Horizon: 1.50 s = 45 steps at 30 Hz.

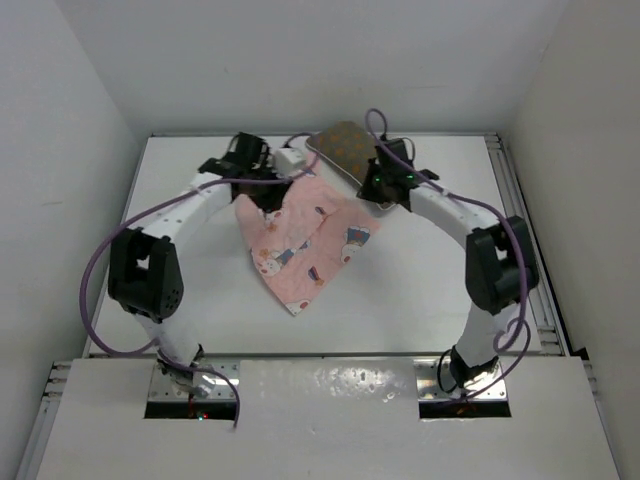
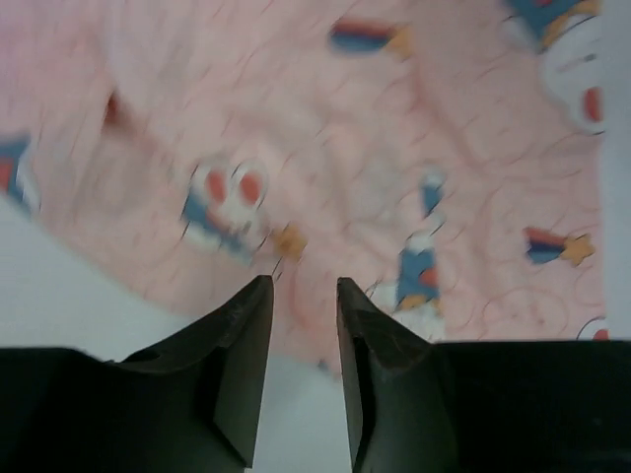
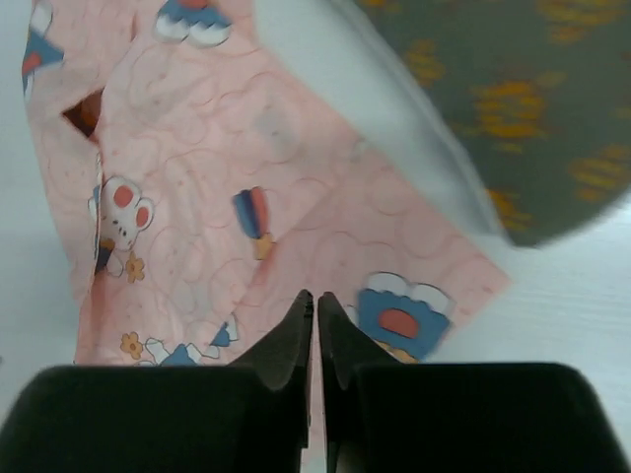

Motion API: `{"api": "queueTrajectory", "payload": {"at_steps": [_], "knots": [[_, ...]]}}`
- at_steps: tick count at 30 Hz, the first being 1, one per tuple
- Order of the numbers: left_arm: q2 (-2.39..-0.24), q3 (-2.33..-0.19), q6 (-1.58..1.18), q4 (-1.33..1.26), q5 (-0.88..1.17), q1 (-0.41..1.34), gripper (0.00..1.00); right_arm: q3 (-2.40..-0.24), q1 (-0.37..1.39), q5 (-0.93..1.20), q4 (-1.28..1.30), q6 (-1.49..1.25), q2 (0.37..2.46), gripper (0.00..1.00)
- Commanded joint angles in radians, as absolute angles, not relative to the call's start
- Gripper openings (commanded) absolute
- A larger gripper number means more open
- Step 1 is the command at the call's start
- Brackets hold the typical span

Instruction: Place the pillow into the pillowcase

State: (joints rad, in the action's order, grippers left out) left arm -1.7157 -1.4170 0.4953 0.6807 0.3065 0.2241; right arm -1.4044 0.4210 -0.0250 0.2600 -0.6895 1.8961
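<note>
The pink printed pillowcase (image 1: 300, 240) lies flat and skewed on the white table (image 1: 430, 290), one corner pointing at the near edge. The olive-brown pillow (image 1: 343, 148) rests at the back, just beyond the pillowcase's far right edge. My left gripper (image 1: 262, 196) hovers over the far left corner; in the left wrist view it (image 2: 304, 286) is open above the pillowcase (image 2: 394, 148) edge, with nothing in the gap. My right gripper (image 1: 388, 196) sits at the far right corner, shut (image 3: 315, 298) over the pillowcase (image 3: 217, 177). No cloth is pinched. The pillow (image 3: 513, 108) fills the upper right of that view.
White walls enclose the table on the left, back and right. A metal rail (image 1: 522, 230) runs along the table's right side. Purple cables loop off both arms.
</note>
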Motion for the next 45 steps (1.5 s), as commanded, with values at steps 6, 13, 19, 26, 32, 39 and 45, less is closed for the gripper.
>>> {"api": "queueTrajectory", "payload": {"at_steps": [6,13,19,26,32,39,45], "knots": [[-1.93,-1.457,0.537,0.499,0.057,0.472,0.69,-1.141,0.315,0.032,0.229,-0.798,1.712,0.23],[-2.037,-1.5,0.48,0.38,-0.06,0.489,0.77,-1.062,0.299,0.006,0.235,-0.759,1.649,0.49],[-2.062,-1.514,0.472,0.497,0.153,0.485,0.78,-1.146,0.258,-0.092,0.29,-0.773,1.698,0.85],[-2.04,-1.594,0.477,0.615,0.253,0.486,0.79,-1.273,0.175,-0.054,0.249,-0.891,1.856,0.86],[-2.068,-1.522,0.453,0.535,0.112,0.505,0.7,-1.423,0.155,-0.057,0.279,-0.923,1.996,0.86],[-2.114,-1.54,0.446,0.544,0.081,0.514,0.5,-1.453,0.143,-0.046,0.282,-0.989,2.097,0.84],[-2.102,-1.65,0.44,0.618,0.127,0.496,0.02,-1.424,0.135,-0.005,0.196,-0.989,2.108,0.4]]}}
